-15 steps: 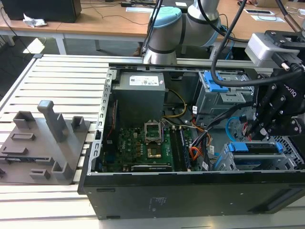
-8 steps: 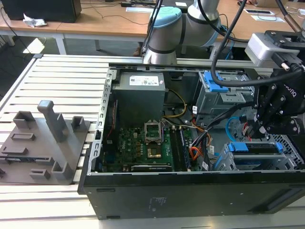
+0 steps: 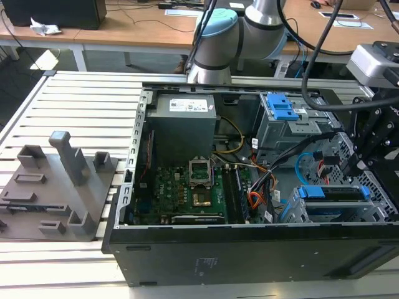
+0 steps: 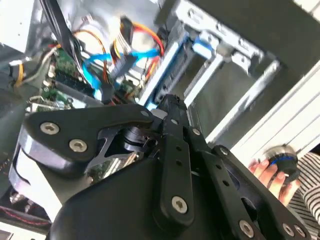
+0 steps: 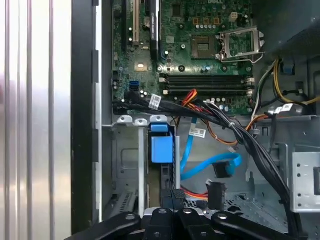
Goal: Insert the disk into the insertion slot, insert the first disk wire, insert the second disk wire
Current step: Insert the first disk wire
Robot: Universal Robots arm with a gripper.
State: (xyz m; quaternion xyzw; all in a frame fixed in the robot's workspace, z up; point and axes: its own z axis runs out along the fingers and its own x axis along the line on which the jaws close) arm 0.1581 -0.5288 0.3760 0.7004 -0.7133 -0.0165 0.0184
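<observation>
Gripper (image 5: 173,199): jaws drawn together, nothing visibly held between them. In the first wrist view they stood just off the near end of the disk (image 5: 161,146).

Disk, in its blue carrier, lay inside the insertion slot (image 5: 125,165), the low grey cage. In the exterior view it looked fully seated (image 3: 330,194). Judged: disk step done.

Just beside the cage, the blue wire (image 5: 210,164) looped with its dark plug end apparently free and apart from the disk. A black connector (image 5: 216,192) sat near the gripper, seemingly unplugged too. Judged: first wire step in hand, not yet done.

That step would call for a firm hold on a plug body, squared to the disk's port, with the black cable bundle (image 5: 250,145) kept out of the way.

Farther off were the motherboard (image 5: 200,60) and the taller cage with a blue latch (image 3: 282,109). The open case (image 3: 249,255) rested on the slatted tabletop (image 3: 81,106).
</observation>
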